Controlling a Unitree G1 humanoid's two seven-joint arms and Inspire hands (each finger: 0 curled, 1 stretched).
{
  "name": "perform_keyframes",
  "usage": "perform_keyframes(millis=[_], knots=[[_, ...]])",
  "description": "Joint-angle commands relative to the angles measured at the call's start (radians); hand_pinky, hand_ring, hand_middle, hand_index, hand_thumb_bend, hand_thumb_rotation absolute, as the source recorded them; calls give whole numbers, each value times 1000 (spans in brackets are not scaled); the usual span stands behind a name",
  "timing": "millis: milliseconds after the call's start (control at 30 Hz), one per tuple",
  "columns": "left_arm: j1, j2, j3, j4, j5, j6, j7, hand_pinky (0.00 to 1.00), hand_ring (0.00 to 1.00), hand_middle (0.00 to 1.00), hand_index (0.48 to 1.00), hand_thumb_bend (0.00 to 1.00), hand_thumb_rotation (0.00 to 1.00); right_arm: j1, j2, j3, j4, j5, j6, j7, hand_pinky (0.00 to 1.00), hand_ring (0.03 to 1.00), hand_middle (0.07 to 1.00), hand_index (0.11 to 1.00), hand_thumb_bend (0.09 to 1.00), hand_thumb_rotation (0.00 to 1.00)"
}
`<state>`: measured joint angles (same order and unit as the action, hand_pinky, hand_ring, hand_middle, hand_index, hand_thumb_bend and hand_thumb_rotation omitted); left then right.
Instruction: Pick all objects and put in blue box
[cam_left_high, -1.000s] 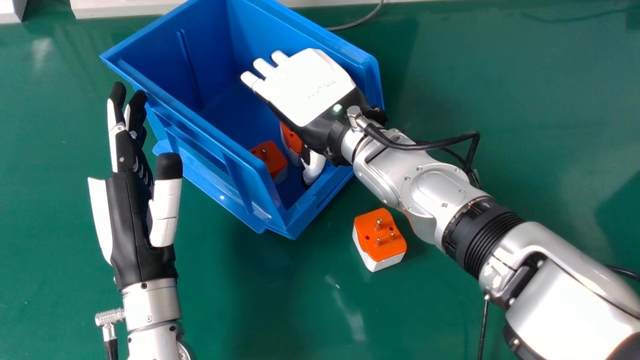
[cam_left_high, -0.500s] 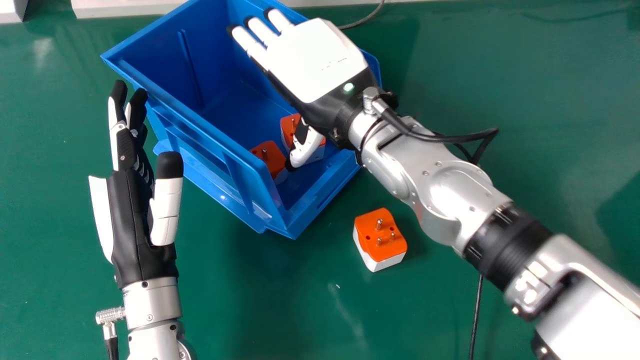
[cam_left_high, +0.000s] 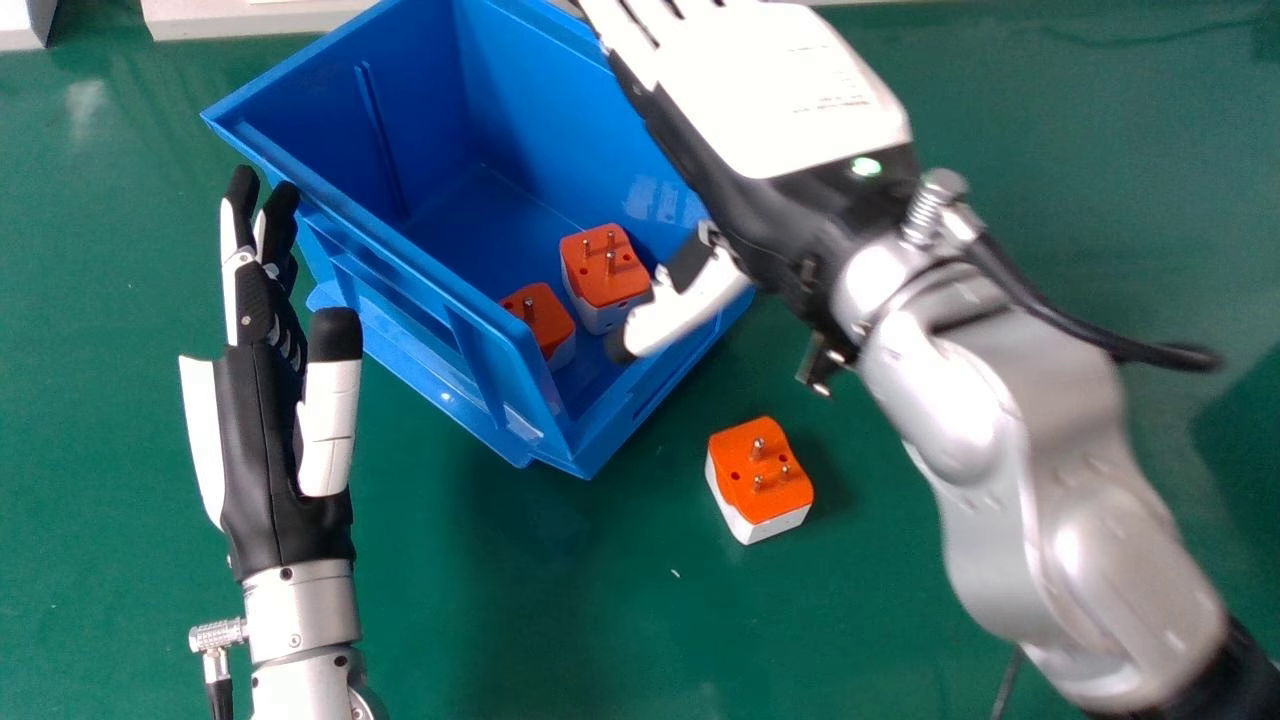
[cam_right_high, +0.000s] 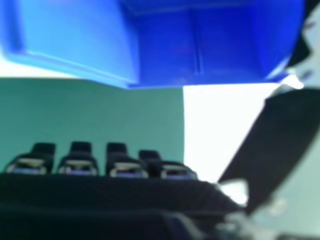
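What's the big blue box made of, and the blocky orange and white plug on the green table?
The big blue box looks like glossy plastic: its walls have ribs and bright glints. The blocky orange and white plug seems smooth plastic, evenly coloured; its pins shine like metal.

no readable text, faint print (too small)

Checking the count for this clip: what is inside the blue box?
The blue box holds two orange-and-white plug adapters; its wall hides part of one. The right hand covers some of its right side, so anything beneath cannot be seen.
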<state>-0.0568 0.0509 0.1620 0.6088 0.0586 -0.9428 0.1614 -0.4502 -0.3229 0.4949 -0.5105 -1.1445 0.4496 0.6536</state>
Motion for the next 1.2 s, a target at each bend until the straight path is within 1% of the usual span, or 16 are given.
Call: perform_keyframes(millis=[0,67,133,167,200,267,300,400,467,600,733,867,933,1000,1100,1167], knots=[[10,5,-1,-21,7,-21,-1,998,964,948,964,975,940,39,-5,-40,-110,-46,21,106,955,1000,1000,1000,996,331],[14,4,0,-21,11,-23,1,997,964,949,966,974,943,75,-1,-52,-162,-83,27,189,942,1000,1000,996,998,322],[16,2,2,-19,16,-29,7,995,963,948,965,973,944,104,14,-61,-200,-124,32,273,930,1000,1000,987,1000,309],[18,1,2,-19,16,-32,8,991,959,945,962,967,944,117,25,-66,-214,-139,32,301,921,1000,1000,976,999,296],[20,1,2,-19,14,-33,7,989,957,944,961,965,944,132,36,-73,-229,-151,31,330,918,1000,1000,972,998,292],[22,3,1,-16,6,-38,0,988,957,943,960,963,944,169,55,-85,-256,-172,25,369,913,1000,1000,967,999,284],[23,3,1,-14,1,-38,-4,988,957,943,960,963,944,188,63,-92,-267,-184,18,381,913,1000,1000,967,999,284],[26,4,2,-14,0,-34,-7,986,956,944,960,954,941,234,96,-104,-284,-228,1,404,873,980,988,950,1000,271],[28,4,2,-17,-3,-31,-12,986,956,944,960,954,941,254,123,-110,-288,-255,-8,422,873,980,988,950,1000,271],[26,2,1,-16,-7,-31,-15,985,956,943,959,951,937,296,185,-118,-298,-306,-18,475,834,957,974,938,999,266],[26,5,2,-15,-14,-31,-25,983,953,941,958,947,933,330,245,-112,-297,-368,-43,520,794,935,965,931,985,271],[28,6,3,-15,-15,-33,-29,986,954,940,957,945,931,351,290,-116,-297,-400,-75,536,762,919,952,924,979,273],[29,5,4,-15,-16,-35,-30,988,954,940,957,946,930,359,306,-121,-298,-409,-92,547,731,901,936,916,976,275],[29,5,4,-16,-13,-34,-29,988,954,939,957,946,929,367,323,-125,-297,-417,-105,550,715,885,921,909,970,276],[31,4,3,-25,-13,-27,-29,988,954,940,958,945,930,377,353,-131,-290,-419,-113,553,708,877,914,906,969,276],[31,5,3,-28,-9,-22,-27,989,954,940,958,946,931,383,365,-134,-283,-410,-122,548,704,871,909,902,966,272]])
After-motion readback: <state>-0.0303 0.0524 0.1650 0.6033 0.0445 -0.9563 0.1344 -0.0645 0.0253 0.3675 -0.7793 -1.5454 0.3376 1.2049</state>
